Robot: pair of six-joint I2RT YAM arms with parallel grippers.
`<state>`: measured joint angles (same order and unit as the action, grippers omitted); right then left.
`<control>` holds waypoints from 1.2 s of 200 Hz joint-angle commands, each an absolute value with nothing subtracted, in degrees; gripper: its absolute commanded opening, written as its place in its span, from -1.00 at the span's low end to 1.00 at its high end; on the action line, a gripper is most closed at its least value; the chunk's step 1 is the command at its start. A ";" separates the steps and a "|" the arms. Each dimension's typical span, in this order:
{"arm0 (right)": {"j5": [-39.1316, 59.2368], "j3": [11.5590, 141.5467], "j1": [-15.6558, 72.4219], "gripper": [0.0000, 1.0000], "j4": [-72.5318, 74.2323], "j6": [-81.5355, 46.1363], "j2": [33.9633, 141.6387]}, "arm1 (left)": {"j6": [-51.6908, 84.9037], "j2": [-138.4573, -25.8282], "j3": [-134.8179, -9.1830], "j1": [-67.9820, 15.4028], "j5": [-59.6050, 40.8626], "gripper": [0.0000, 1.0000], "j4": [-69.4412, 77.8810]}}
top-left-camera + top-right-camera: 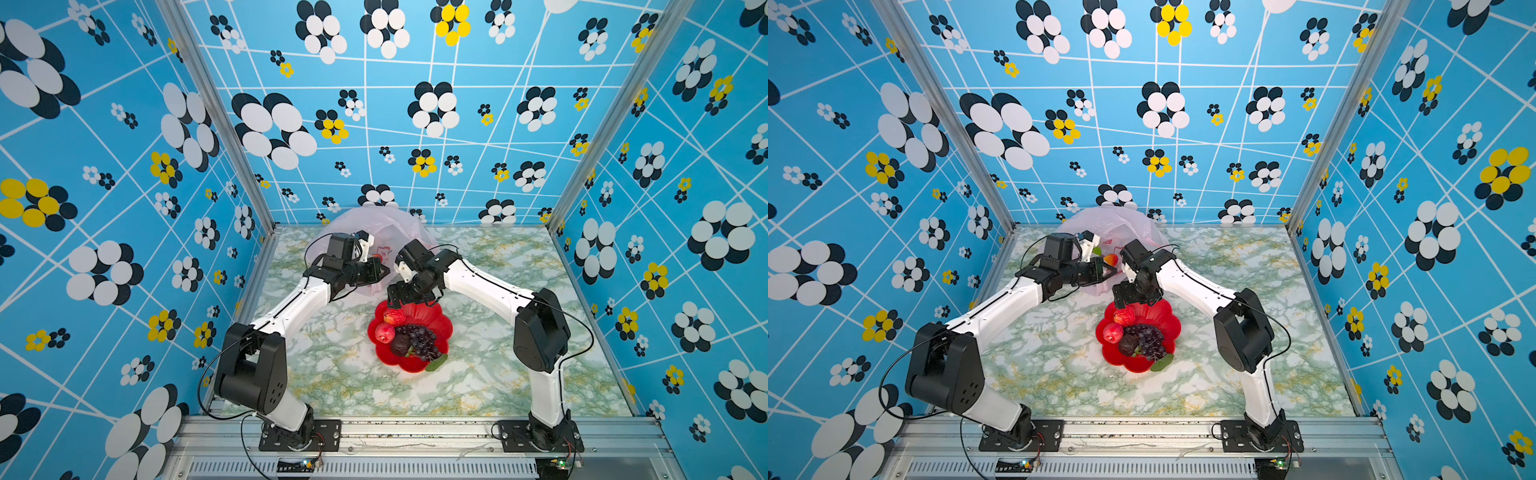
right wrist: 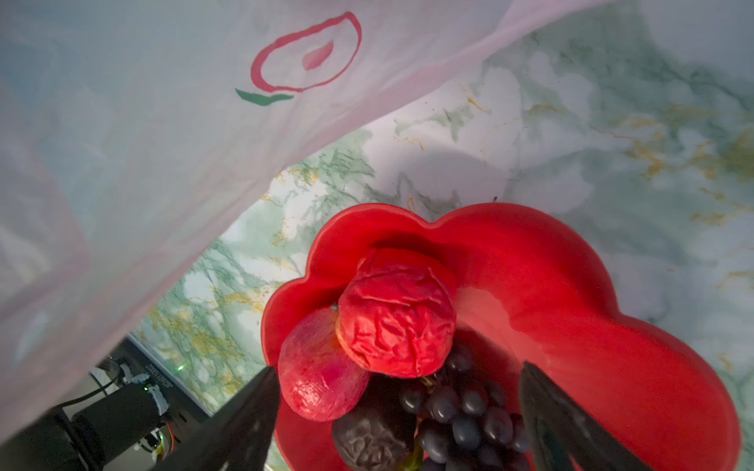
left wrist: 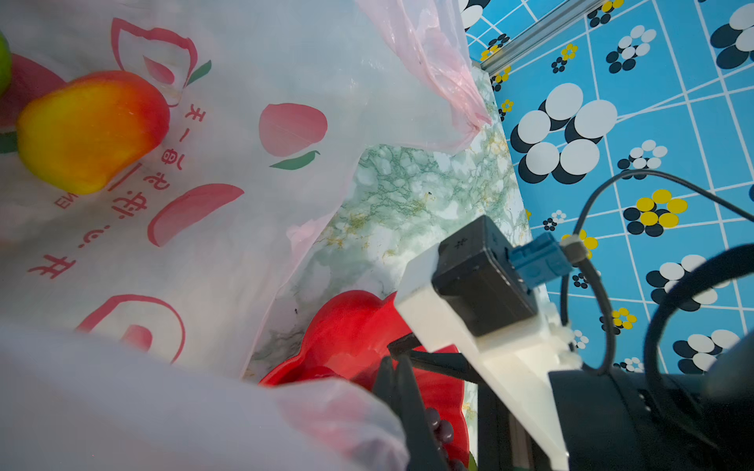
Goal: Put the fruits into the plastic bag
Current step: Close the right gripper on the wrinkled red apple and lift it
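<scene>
The pale-pink plastic bag (image 1: 374, 222) (image 3: 265, 61) lies at the back of the table, its mouth toward the plate. My left gripper (image 1: 384, 270) (image 3: 395, 363) is shut on the bag's front edge and holds it raised. Inside lie a yellow-orange mango (image 3: 92, 130) (image 1: 1111, 260) and a green fruit (image 1: 1097, 251). On the red plate (image 1: 440, 328) sit two red apples (image 1: 394, 316) (image 1: 385, 332), a grape bunch (image 1: 422, 340) and a dark brown fruit (image 1: 401, 345). My right gripper (image 1: 397, 301) (image 2: 402, 416) hangs open just above the apples (image 2: 398, 314), holding nothing.
The green marbled table (image 1: 498, 374) is walled in by blue flowered panels on three sides. A green leaf (image 1: 437, 363) lies at the plate's near rim. The bag's edge (image 2: 143, 122) hangs close to the plate's far side. A metal rail (image 1: 415, 428) carries both arm bases.
</scene>
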<state>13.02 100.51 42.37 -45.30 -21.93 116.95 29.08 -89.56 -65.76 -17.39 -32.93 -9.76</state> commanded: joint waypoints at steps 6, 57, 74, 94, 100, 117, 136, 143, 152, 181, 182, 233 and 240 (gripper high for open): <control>15.29 99.16 42.81 0.86 -43.09 -24.51 118.57 | 28.13 -89.21 -67.76 -17.53 -32.34 -1.00 -10.90; 15.82 99.06 42.80 0.86 -42.37 -24.87 120.45 | 28.14 -89.64 -67.76 -17.51 -32.27 -1.00 -10.90; 16.04 98.88 42.84 0.86 -41.87 -25.23 121.04 | 28.13 -89.76 -67.76 -17.58 -32.33 -1.00 -10.96; 16.24 98.70 42.87 0.85 -41.46 -25.55 121.61 | 28.14 -89.84 -67.76 -17.53 -32.34 -1.00 -10.96; 16.26 98.62 42.89 0.85 -41.30 -25.68 121.78 | 28.20 -89.82 -67.76 -17.55 -32.31 -1.00 -10.99; 16.34 98.50 42.90 0.84 -40.96 -26.03 122.07 | 28.13 -89.75 -67.82 -17.55 -32.34 -1.00 -10.99; 16.35 98.53 42.97 0.84 -40.88 -26.23 122.60 | 28.21 -89.69 -67.78 -17.57 -32.26 -1.00 -10.99; 16.30 98.53 43.02 0.84 -40.91 -26.20 122.77 | 28.13 -89.59 -67.85 -17.58 -32.25 -1.00 -10.96; 16.17 98.53 43.15 0.84 -40.95 -26.29 123.00 | 28.17 -89.60 -67.85 -17.54 -32.25 -1.00 -10.99; 16.01 98.34 43.27 0.81 -40.89 -26.70 123.69 | 28.13 -89.63 -67.93 -17.57 -32.34 -1.00 -11.03; 16.00 98.34 43.30 0.81 -40.88 -26.66 123.72 | 28.13 -89.58 -67.94 -17.57 -32.34 -1.00 -11.05; 15.21 98.61 43.42 0.79 -41.13 -26.74 124.28 | 28.21 -89.77 -67.98 -17.54 -32.43 -1.00 -11.09; 15.12 98.62 43.45 0.79 -41.13 -26.72 124.30 | 28.26 -89.87 -68.05 -17.58 -32.43 -1.00 -11.24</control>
<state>15.55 98.98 43.03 -41.25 -26.02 122.87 29.08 -89.56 -66.06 -17.39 -32.93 -10.44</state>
